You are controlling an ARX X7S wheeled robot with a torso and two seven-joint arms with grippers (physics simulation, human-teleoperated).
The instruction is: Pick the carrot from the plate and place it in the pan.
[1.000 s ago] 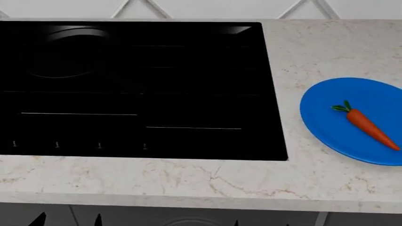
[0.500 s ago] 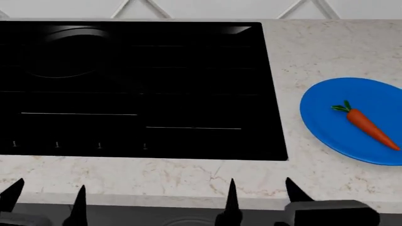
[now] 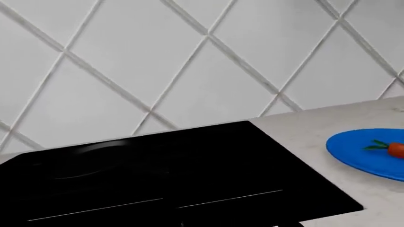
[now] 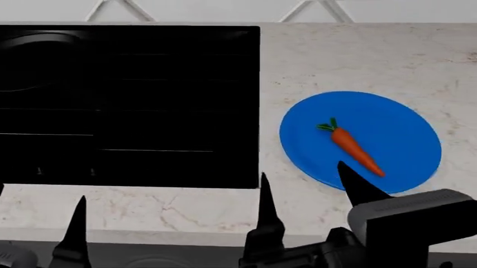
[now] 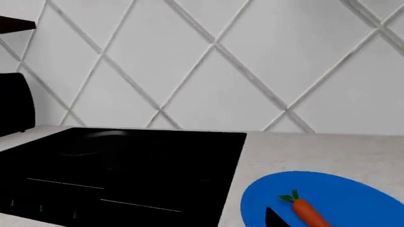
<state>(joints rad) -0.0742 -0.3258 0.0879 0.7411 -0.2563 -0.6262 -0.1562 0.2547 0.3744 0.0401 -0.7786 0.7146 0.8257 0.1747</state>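
The small orange carrot [image 4: 352, 145] with its green top lies on the round blue plate [image 4: 402, 117] on the counter, right of the cooktop. The black pan [image 4: 33, 61] sits at the cooktop's far left corner, and only its glossy rim stands out. My right gripper [image 4: 302, 169] is open and empty, its far fingertip [image 4: 350, 181] over the plate's near edge, short of the carrot. My left gripper [image 4: 40, 192] stands open near the cooktop's front edge. The right wrist view shows the carrot [image 5: 307, 211], plate [image 5: 353, 194] and pan [image 5: 94, 142]; the left wrist view shows the plate [image 3: 363, 153], carrot [image 3: 396, 149] and pan [image 3: 82, 161].
The flat black cooktop [image 4: 164, 106] fills the left half of the marble counter [image 4: 358, 56]. A white diamond-tiled wall [image 5: 221, 61] stands behind. A dark object [image 5: 13, 104] stands at the counter's far left. The counter's front edge [image 4: 186, 231] runs just below the grippers.
The head view has swung right, bringing the plate and carrot nearer its middle. Both grippers have risen further into view, and the right one now reaches the plate's near edge.
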